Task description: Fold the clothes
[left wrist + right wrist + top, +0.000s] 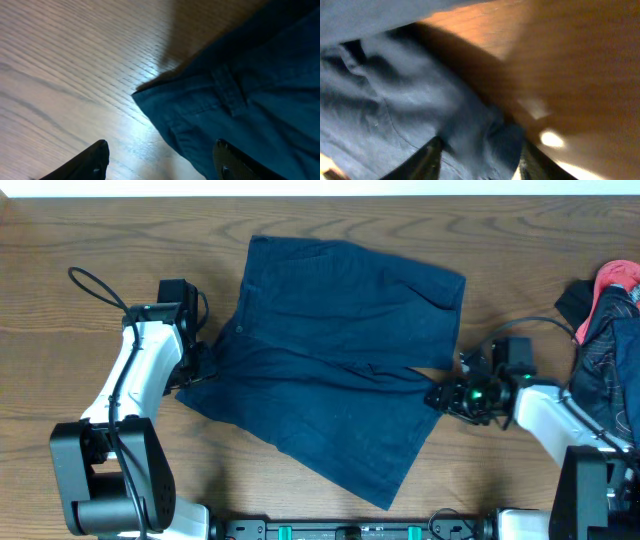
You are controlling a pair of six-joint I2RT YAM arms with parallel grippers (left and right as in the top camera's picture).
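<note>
The dark navy shorts [340, 370] lie spread flat in the middle of the wooden table, waistband to the left and legs to the right. My left gripper [197, 370] is at the waistband's left corner. In the left wrist view the gripper [162, 160] is open and the waistband corner [220, 105] with its belt loop lies just ahead, partly beneath the right finger. My right gripper [442, 395] is at the edge of the leg on the right. In the right wrist view its fingers [480, 157] are apart, with the blurred cloth edge [485, 135] between them.
A pile of other clothes, red and dark patterned [610, 320], lies at the table's right edge behind the right arm. A black cable [92, 282] loops by the left arm. Bare wood [75, 75] lies left of the waistband.
</note>
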